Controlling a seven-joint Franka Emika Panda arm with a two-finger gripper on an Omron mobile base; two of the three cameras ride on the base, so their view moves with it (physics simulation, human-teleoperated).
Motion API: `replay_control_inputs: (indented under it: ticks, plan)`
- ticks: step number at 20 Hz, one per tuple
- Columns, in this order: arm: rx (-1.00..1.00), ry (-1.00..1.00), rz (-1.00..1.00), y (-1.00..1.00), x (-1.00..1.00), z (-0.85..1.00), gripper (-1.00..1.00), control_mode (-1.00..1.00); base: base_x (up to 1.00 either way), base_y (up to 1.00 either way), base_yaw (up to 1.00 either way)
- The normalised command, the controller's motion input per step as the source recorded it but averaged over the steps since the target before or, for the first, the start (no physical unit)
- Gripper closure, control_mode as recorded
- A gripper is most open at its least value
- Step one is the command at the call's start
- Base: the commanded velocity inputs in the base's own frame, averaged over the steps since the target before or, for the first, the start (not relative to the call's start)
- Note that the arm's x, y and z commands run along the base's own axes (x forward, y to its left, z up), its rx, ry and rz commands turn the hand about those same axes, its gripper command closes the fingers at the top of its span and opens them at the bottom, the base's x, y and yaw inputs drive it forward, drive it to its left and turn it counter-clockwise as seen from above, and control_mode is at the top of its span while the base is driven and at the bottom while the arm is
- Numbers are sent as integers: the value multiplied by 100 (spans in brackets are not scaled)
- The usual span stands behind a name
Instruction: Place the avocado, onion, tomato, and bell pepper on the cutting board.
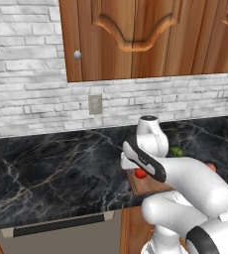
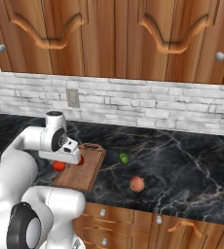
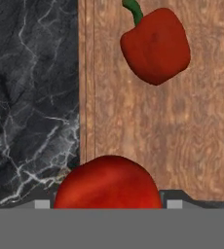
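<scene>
Two reds matter for this step: in the hand view your claw (image 3: 108,202) is part closed around the tomato (image 3: 108,182), right over the cutting board (image 3: 182,136) edge, bell pepper (image 3: 155,44) lying further in. Nudge inward before you let go, it'll roll. Right base view: avocado (image 2: 124,158) and onion (image 2: 137,184) sit on the counter (image 2: 192,165), well apart from the claw

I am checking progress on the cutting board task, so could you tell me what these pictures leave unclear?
- Fingers: in the hand view they show on either side of the tomato, but the firmness of the grip cannot be confirmed.
- Cutting board: in the left base view the arm hides most of it.
- Onion: left base view, a sliver past the arm.
- Bell pepper: right base view, mostly behind the hand.
</scene>
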Motion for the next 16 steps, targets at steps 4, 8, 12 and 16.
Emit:
replay_control_inputs:
  ticks: [4, 8, 12, 16]
  plan:
    - [0, 2, 0, -22, 0, -6, 100, -100, 0, 0, 0]
    - [0, 2, -1, -34, 0, -8, 100, -100, 0, 0, 0]
    - [0, 6, 0, -15, 7, -15, 100, -100, 0, 0, 0]
    - [0, 7, 0, 0, 16, -23, 100, -100, 0, 0, 0]
